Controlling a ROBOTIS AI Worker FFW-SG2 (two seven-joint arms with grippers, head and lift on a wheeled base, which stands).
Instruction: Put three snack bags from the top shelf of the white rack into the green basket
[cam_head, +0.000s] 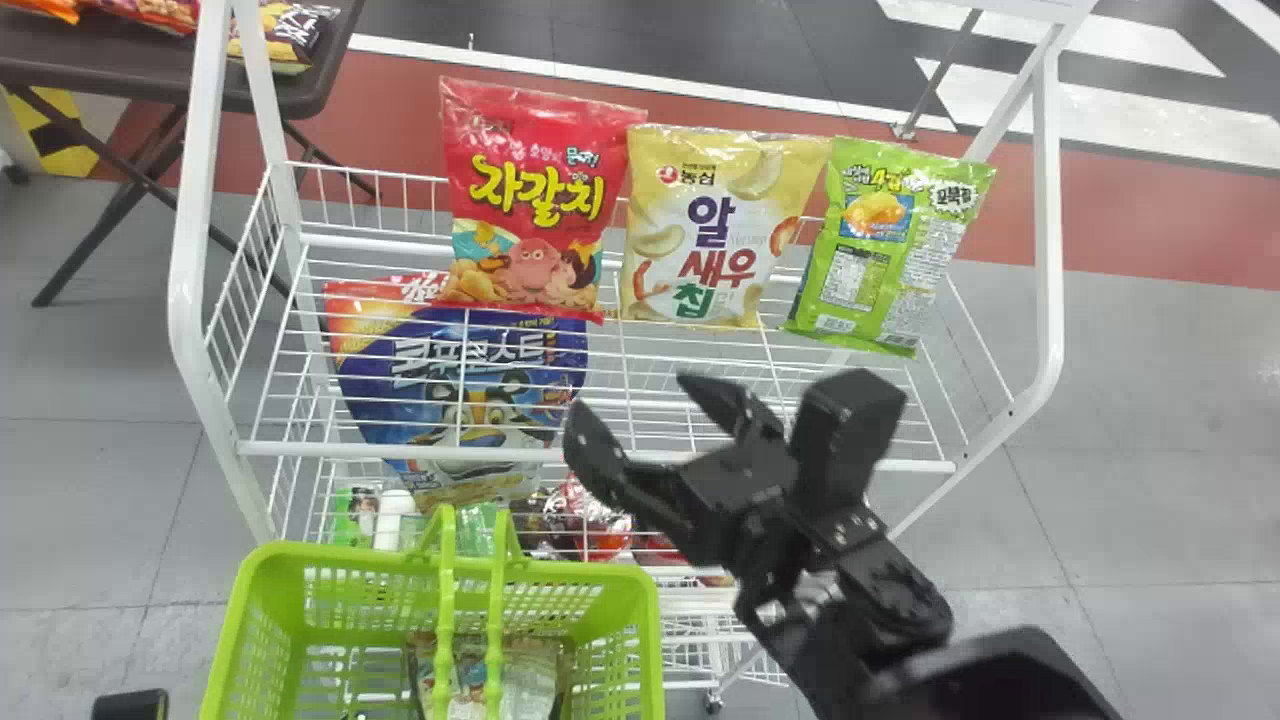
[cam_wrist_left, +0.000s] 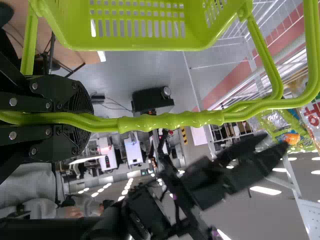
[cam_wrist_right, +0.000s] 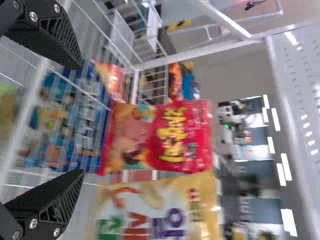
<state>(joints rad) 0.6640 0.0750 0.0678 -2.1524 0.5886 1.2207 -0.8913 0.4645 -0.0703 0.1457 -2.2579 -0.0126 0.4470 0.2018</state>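
Note:
Three snack bags, red (cam_head: 535, 200), yellow (cam_head: 720, 230) and green (cam_head: 890, 245), lean side by side on the white rack's (cam_head: 600, 455) top shelf. My right gripper (cam_head: 635, 400) is open over the shelf's front part, nearer me than the bags. In the right wrist view, my right gripper (cam_wrist_right: 75, 120) has nothing between its fingers; the red bag (cam_wrist_right: 170, 135) and yellow bag (cam_wrist_right: 165, 210) stand beyond. The green basket (cam_head: 650, 640) is at the rack's front left, with a packet (cam_head: 530, 670) inside. My left gripper (cam_wrist_left: 55, 118) is shut on its handle (cam_wrist_left: 170, 121).
A large blue bag (cam_head: 470, 380) shows below the top shelf's wires at the left, with smaller goods (cam_head: 590, 520) lower down. White uprights (cam_head: 1048, 200) frame the rack's sides. A dark table (cam_head: 120, 65) with more bags stands at the back left.

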